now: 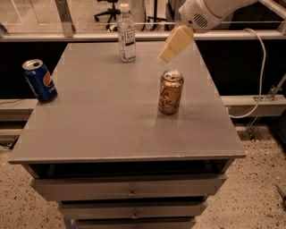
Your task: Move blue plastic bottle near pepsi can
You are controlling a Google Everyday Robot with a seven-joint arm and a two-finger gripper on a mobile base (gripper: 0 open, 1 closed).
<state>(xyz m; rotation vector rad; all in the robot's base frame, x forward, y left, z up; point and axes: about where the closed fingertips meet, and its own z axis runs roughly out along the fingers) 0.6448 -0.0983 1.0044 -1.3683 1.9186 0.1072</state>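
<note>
the grey table (111, 120), a cabinet top over drawers (129, 190), carries all three items, spread well apart. the white arm (210, 11) reaches in from the upper right, above the far right part of the surface. its gripper (165, 56) hangs in the air, slanted down and to the left, empty, above and just behind the orange-brown can (170, 93). whether it is spread or clenched i cannot make out. the blue plastic bottle (127, 36) stands upright near the far edge, left of the gripper and clear of it. the slant probably aims at the bottle. the pepsi can (40, 81) stands upright at the left edge, so the bottle's trip looks not yet begun.
</note>
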